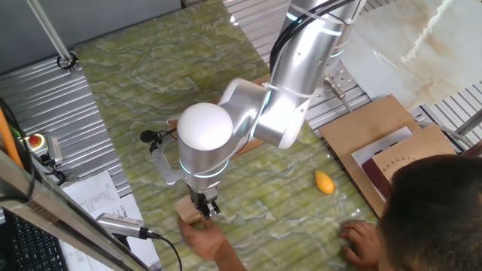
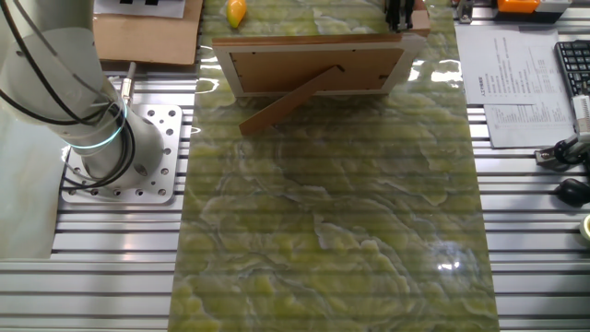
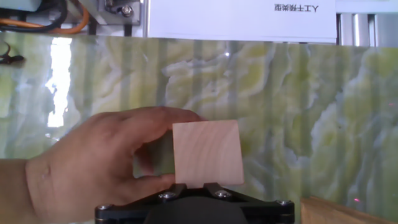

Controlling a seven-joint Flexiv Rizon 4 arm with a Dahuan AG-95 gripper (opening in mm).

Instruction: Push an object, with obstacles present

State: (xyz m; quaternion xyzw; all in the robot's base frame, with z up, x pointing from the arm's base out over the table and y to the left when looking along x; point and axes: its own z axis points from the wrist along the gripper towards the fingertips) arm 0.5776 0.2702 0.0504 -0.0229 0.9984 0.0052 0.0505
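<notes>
A: How far along is the push?

B: Judging by the layout, it is barely starting. A person's hand (image 3: 93, 158) is gripping the wooden block (image 3: 207, 152) at lower centre of the hand view, right above the gripper (image 1: 205, 207), so setup seems to be going on.

A: Where is the block sitting otherwise?

B: At lower centre-left of one fixed view, just beside the fingertips, in the person's hand.

A: And the claw?

B: It is clenched; its dark base is showing.

A: The obstacles?

B: The picture frame (image 2: 318, 65) is standing upright at top centre of the other fixed view, showing its brown back and prop leg. The teardrop piece (image 1: 324, 181), smooth and orange-yellow, is lying at right of one fixed view, well apart.

A: Textures?

B: The block is looking pale, plain-grained, square-faced; the mat glossy.
</notes>
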